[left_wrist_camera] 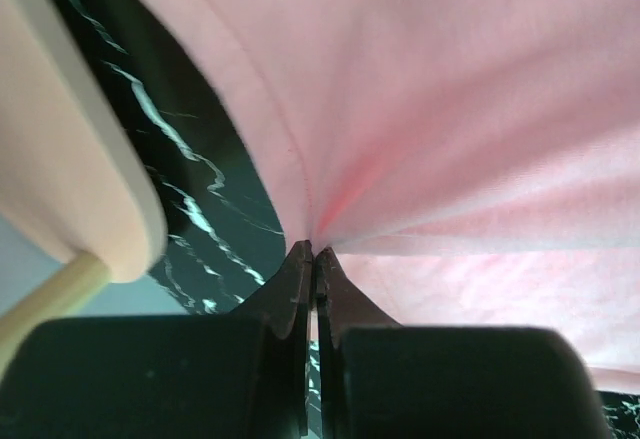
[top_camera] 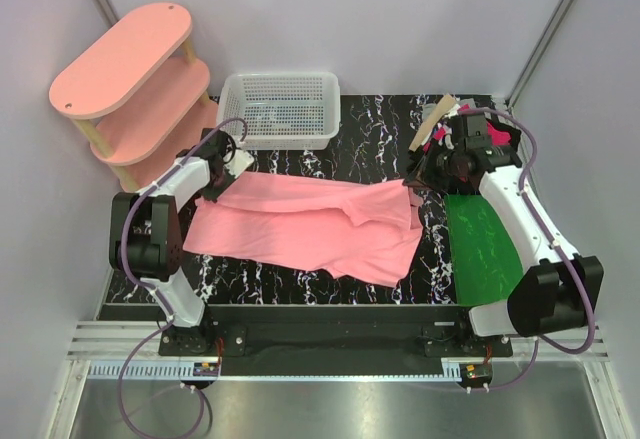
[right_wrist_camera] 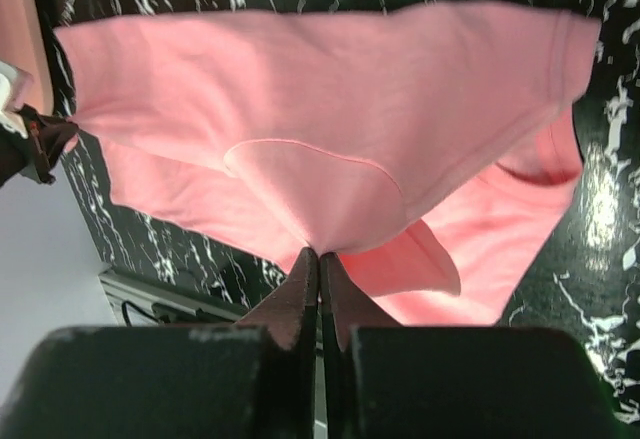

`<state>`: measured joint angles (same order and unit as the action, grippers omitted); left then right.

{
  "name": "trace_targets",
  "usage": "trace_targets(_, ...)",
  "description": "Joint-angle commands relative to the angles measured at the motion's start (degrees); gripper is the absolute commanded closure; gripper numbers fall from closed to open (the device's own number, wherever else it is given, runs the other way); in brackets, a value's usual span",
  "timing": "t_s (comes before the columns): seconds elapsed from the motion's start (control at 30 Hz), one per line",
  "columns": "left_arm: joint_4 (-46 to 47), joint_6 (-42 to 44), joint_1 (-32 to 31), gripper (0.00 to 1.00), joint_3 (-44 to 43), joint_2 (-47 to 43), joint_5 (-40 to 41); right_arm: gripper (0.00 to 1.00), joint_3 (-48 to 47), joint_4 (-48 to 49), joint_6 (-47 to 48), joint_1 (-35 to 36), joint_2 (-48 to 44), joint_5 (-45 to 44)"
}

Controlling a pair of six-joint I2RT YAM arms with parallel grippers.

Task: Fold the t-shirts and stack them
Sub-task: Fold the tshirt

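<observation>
One salmon-pink t-shirt [top_camera: 300, 224] held at two ends.
The left gripper [left_wrist_camera: 315, 251] and the right gripper [right_wrist_camera: 319, 254] each pinch its edge; the cloth seems partly lifted.

Quick count: one pink shirt [top_camera: 300, 224], one white basket [top_camera: 284, 140], one three-tier shelf [top_camera: 120, 59], one green mat [top_camera: 485, 244], two arms: left arm [top_camera: 165, 219], right arm [top_camera: 520, 209].

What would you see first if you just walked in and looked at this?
A big pink shirt lies spread across the middle of the black table, pinched at one end by the left tool and at the other by the right tool. Next come the pink shelf in the far left corner and the bright green mat on the right, beside the shirt.
</observation>
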<state>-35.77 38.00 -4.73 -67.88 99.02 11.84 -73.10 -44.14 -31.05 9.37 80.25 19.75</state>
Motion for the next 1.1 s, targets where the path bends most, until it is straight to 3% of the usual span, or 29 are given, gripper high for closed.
trace_targets(0.0,6.1,0.1,0.0,1.00,0.8,-3.3,-0.4,1.00,3.7,1.2,-0.2,0.1,-1.7,0.8)
trace_targets(0.1,6.2,-0.6,0.0,1.00,-0.1,-2.0,-0.1,0.98,4.5,2.3,-0.4,0.1,0.3,0.8)
trace_targets(0.2,6.3,-0.6,0.0,1.00,-0.7,-0.9,0.0,0.83,5.2,3.2,0.1,0.1,3.7,-0.5)
trace_targets(0.27,6.3,-0.3,0.0,0.88,-0.3,-0.2,0.7,0.57,5.8,3.4,0.3,0.1,5.3,-1.8)
trace_targets(0.3,6.4,-0.1,0.0,0.79,-0.1,0.0,1.0,0.36,6.2,3.5,0.3,0.1,6.5,-3.4)
trace_targets(0.4,8.3,0.7,0.1,0.69,2.1,-0.2,2.2,0.19,6.2,3.8,0.5,0.1,7.1,-6.6)
trace_targets(0.43,8.9,0.8,0.1,0.63,3.4,-0.4,3.1,0.17,6.0,3.7,0.6,0.1,6.9,-7.6)
trace_targets(0.47,10.0,0.8,0.1,0.50,3.8,-0.6,3.5,0.17,5.8,3.3,0.7,0.2,6.5,-8.7)
trace_targets(0.53,10.5,0.8,0.1,0.38,4.6,-1.5,4.3,0.15,5.3,2.8,1.2,0.7,4.7,-11.7)
trace_targets(0.57,10.5,0.4,0.1,0.22,4.6,-1.9,4.5,0.15,5.2,2.2,1.4,1.1,4.0,-12.7)
trace_targets(0.63,10.4,-1.0,0.0,0.11,5.1,-4.1,4.3,0.15,5.0,1.6,2.2,2.1,1.8,-13.9)
trace_targets(0.77,8.6,-4.2,-2.4,0.07,7.2,-11.9,1.6,0.22,5.9,0.8,2.7,7.8,-2.8,-14.7)
trace_targets(0.87,6.9,-6.6,-7.8,0.05,7.2,-17.2,-0.1,0.26,6.3,0.7,2.1,11.6,-1.1,-16.4)
trace_targets(1.07,3.1,-10.0,-17.4,0.04,-1.1,-12.8,-3.1,0.27,2.7,3.2,1.2,9.4,9.3,-18.8)
